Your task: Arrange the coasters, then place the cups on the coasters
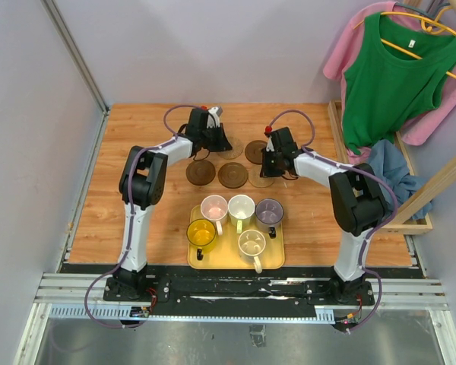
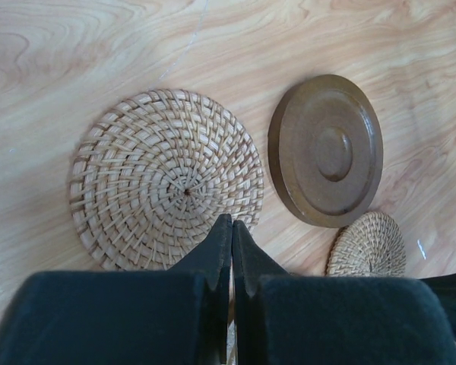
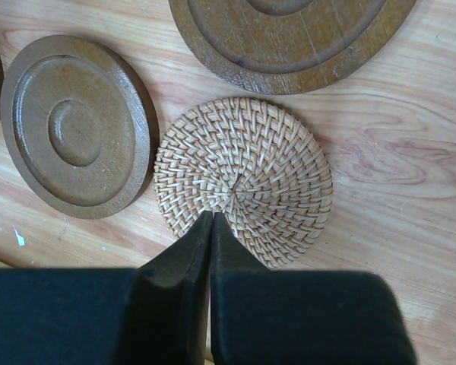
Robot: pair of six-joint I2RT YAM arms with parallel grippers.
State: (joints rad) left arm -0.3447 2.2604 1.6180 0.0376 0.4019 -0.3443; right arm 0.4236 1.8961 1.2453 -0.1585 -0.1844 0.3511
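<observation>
Two tan woven coasters and three dark brown ones lie on the wooden table. My left gripper (image 2: 231,222) (image 1: 215,141) is shut, nothing between its fingers, its tips over the near edge of a woven coaster (image 2: 166,179) (image 1: 232,146). A brown coaster (image 2: 327,150) (image 1: 256,151) lies to the right of it. My right gripper (image 3: 211,216) (image 1: 270,169) is shut too, tips on the near rim of the other woven coaster (image 3: 247,179) (image 2: 368,245). Brown coasters (image 3: 76,125) (image 3: 289,38) lie beside and beyond it. Several cups, among them the yellow (image 1: 201,233), pink (image 1: 213,207) and grey-purple (image 1: 269,211), stand on a tray.
The yellow tray (image 1: 277,255) sits near the front edge between the arm bases. Two brown coasters (image 1: 200,172) (image 1: 232,175) lie just behind it. A wooden rail (image 1: 336,129) and hanging clothes (image 1: 395,76) border the table's right side; a wall stands on the left.
</observation>
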